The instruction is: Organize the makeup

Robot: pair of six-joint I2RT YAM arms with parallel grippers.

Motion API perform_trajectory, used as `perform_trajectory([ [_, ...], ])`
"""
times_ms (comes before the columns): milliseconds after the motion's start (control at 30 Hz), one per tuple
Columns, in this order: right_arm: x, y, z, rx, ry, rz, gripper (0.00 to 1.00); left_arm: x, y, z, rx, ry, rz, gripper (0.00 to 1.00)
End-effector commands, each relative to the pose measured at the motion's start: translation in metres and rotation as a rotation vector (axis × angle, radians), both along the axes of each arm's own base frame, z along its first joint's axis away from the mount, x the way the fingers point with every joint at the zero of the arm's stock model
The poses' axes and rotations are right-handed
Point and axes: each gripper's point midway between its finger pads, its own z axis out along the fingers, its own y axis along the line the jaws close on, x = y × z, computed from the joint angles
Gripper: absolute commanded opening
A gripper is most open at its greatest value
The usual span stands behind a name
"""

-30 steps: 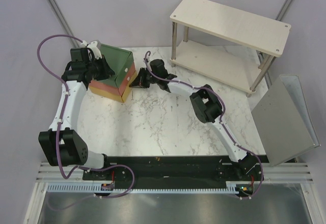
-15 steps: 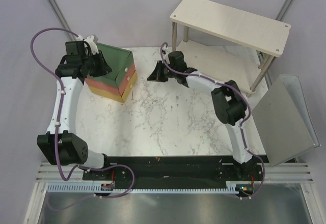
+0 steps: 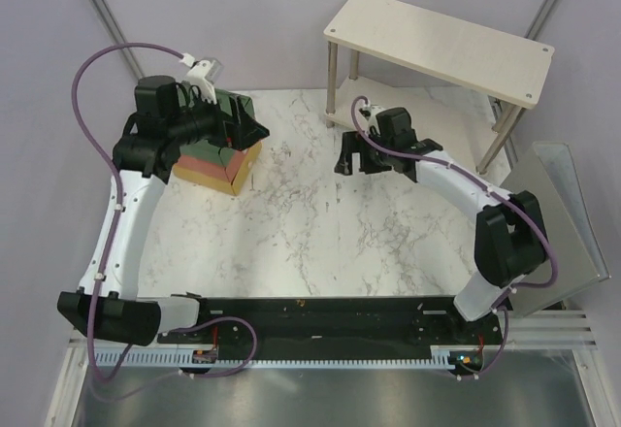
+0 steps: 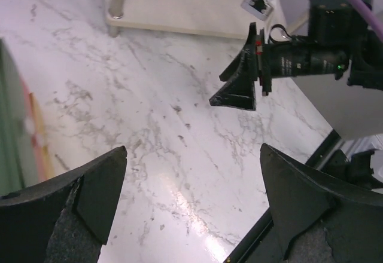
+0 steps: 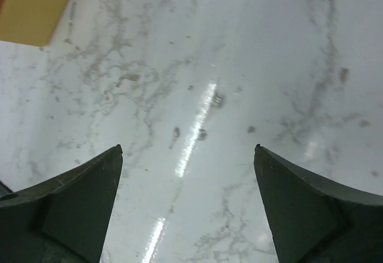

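Since no makeup item shows in any of the 3 views, whether it lies inside the green, orange and yellow drawer box [image 3: 223,165] at the far left of the white marble surface [image 3: 310,238] cannot be told. The left claw [image 4: 191,155], close by that box, and the right claw [image 5: 188,150], over marble well apart from it, are spread wide and carry nothing. Lifting the left claw straight up before swinging it away would likely keep its fingers off the box.

The top camera looks steeply down from the near edge; both wrist cameras sit close over the same marble table [image 3: 291,243] — the left one faces the right gripper [image 4: 239,79].
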Motion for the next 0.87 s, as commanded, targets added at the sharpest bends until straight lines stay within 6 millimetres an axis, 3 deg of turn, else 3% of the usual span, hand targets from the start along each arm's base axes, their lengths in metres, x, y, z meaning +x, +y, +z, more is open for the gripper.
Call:
perform_trajectory([
  [0, -0.012, -0.063, 0.001, -0.134, -0.010, -0.096, 0.98, -0.013, -0.036, 0.006, -0.008, -0.066, -0.140, 0.99],
  [267, -0.040, -0.129, -0.023, -0.195, 0.070, -0.235, 0.98, -0.016, -0.084, -0.083, 0.013, 0.221, -0.220, 0.99],
  [333, -0.047, -0.137, -0.022, -0.177, 0.074, -0.254, 0.98, -0.017, -0.095, -0.101, 0.011, 0.276, -0.240, 0.99],
  [567, -0.061, -0.163, -0.040, -0.133, 0.144, -0.307, 0.98, -0.006, -0.102, -0.119, 0.035, 0.297, -0.235, 0.99],
  [833, -0.050, -0.169, -0.051, -0.103, 0.176, -0.303, 0.98, -0.006, -0.099, -0.139, 0.061, 0.333, -0.218, 0.99],
])
